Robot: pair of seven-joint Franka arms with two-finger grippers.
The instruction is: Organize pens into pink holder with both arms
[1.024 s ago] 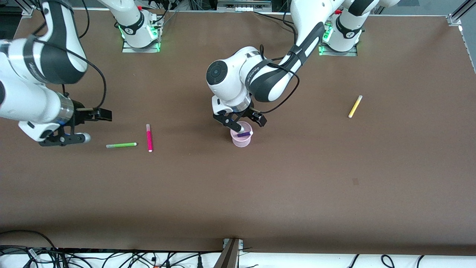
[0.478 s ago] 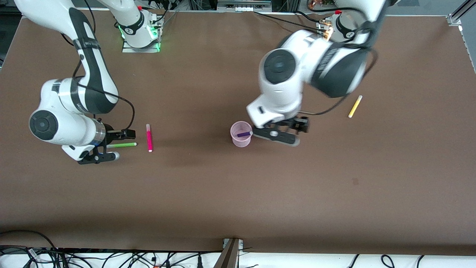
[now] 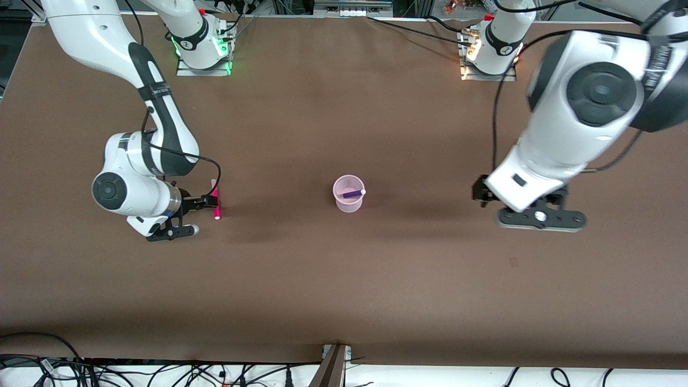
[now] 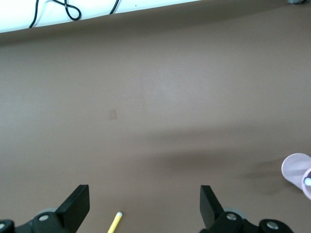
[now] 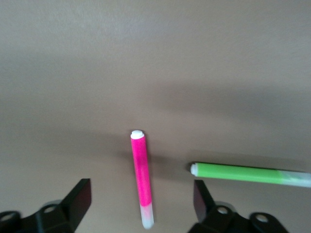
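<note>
The pink holder (image 3: 348,200) stands mid-table with the purple pen (image 3: 353,193) inside it. The holder also shows in the left wrist view (image 4: 296,167). My right gripper (image 3: 193,216) is open and low over the magenta-pink pen (image 3: 216,214). In the right wrist view the gripper (image 5: 141,201) straddles one end of the magenta-pink pen (image 5: 141,170). The green pen (image 5: 243,173) lies beside it, just outside one finger. My left gripper (image 3: 540,217) is open and empty in the air near the left arm's end. In its wrist view (image 4: 143,206) the tip of the yellow pen (image 4: 115,223) shows between the fingers. The arms hide the green and yellow pens in the front view.
The brown table (image 3: 344,279) is bare between the holder and both grippers. Cables lie along its edge nearest the front camera. The arms' bases stand at the edge farthest from that camera.
My left gripper left the holder, with the purple pen inside, and swung toward the left arm's end over the yellow pen. My right gripper moved from beside the green pen to the magenta-pink pen.
</note>
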